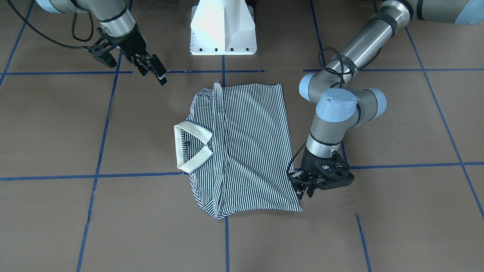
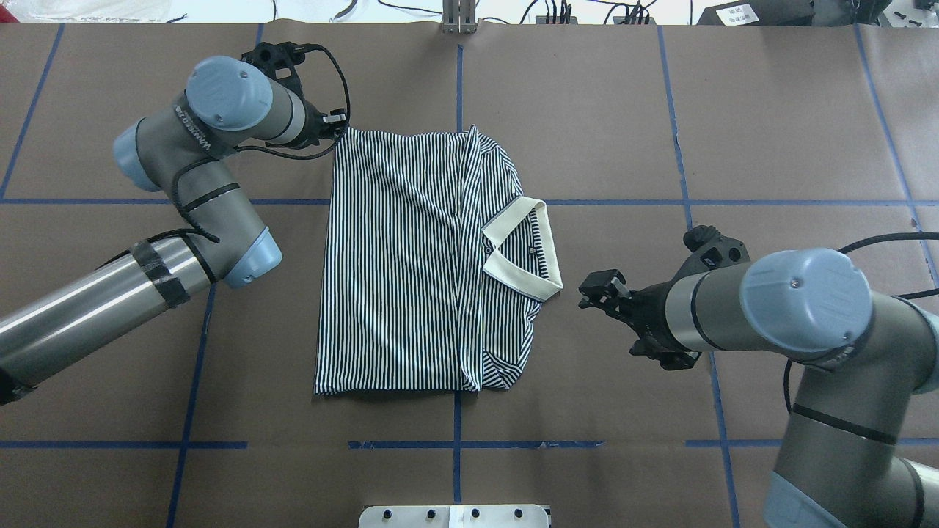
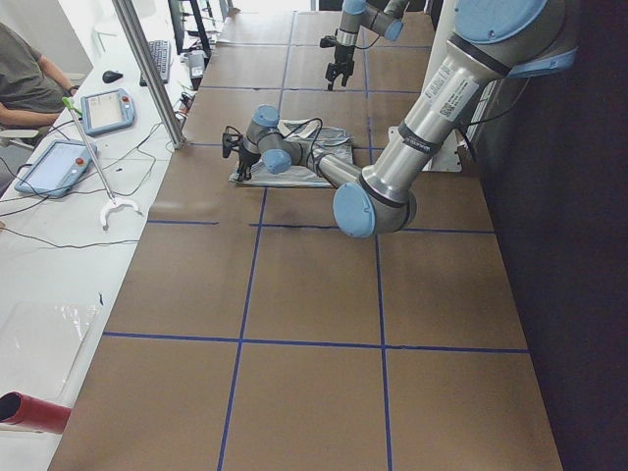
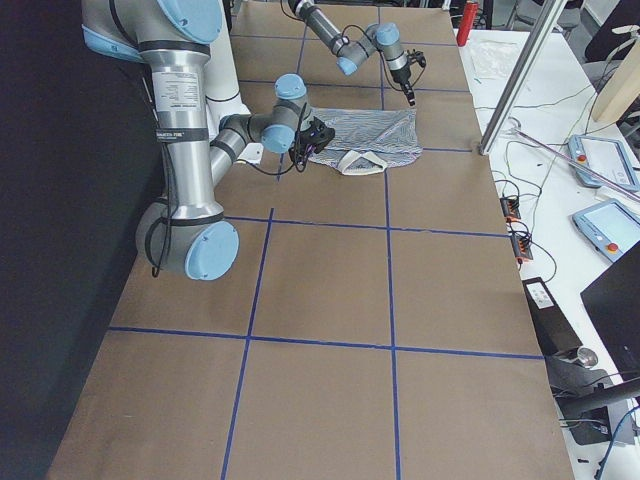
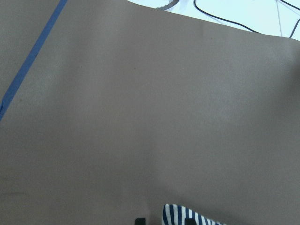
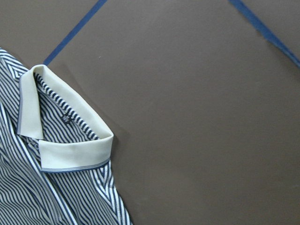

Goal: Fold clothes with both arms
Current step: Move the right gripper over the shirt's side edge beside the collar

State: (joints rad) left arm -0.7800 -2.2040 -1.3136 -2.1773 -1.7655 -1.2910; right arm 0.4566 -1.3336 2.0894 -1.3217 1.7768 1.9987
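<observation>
The striped polo shirt (image 2: 400, 257) lies flat mid-table with its sides folded in and its cream collar (image 2: 522, 249) toward my right arm. My left gripper (image 2: 334, 119) hovers at the shirt's far hem corner; it also shows in the front view (image 1: 304, 189). Its wrist view shows only a striped corner (image 5: 187, 218) at the bottom edge, and it is partly open, though I cannot tell whether it is moving. My right gripper (image 2: 596, 290) is open and empty, a short way off the collar (image 6: 70, 150), above bare table.
The table is covered in brown paper with a grid of blue tape lines (image 2: 458, 88). The white pedestal base (image 1: 223, 28) stands on the robot's side. Tablets and cables (image 3: 103, 108) lie beyond the table's far edge.
</observation>
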